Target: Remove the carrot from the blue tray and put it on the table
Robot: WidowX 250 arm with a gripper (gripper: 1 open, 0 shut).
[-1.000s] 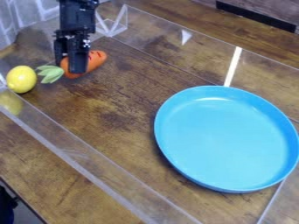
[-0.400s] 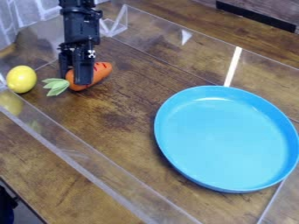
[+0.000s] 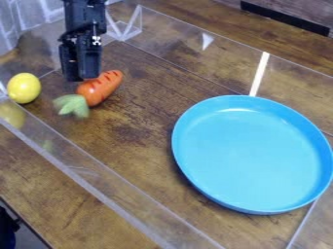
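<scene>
1. While you scan from the left edge, you meet the yellow ball [image 3: 23, 88] first, resting on the table [image 3: 124, 146] close to the clear acrylic wall [image 3: 78, 170] that runs along the near side.
2. Next comes your gripper [image 3: 77, 72], hanging from the black arm [image 3: 86, 19] at the top left. It points downward and its tips sit just above and to the left of the carrot, apart from it. How far the fingers [image 3: 68, 66] are spread you cannot tell; at this size they merge into one dark block.
3. Just right of the fingertips you find the carrot [image 3: 99, 88], lying on the bare wood, tilted so that its pale green top [image 3: 69, 104] points down-left toward the ball and its orange tip points up-right. Nothing grips it (it lies free on the wood, near the ball but not touching it).
4. Farther right, well apart from the carrot, you see the blue tray [image 3: 196, 175], a wide round dish with a raised rim, holding nothing.
5. Behind the tray a pale stick [image 3: 260, 73] stands against the far acrylic wall.
</scene>
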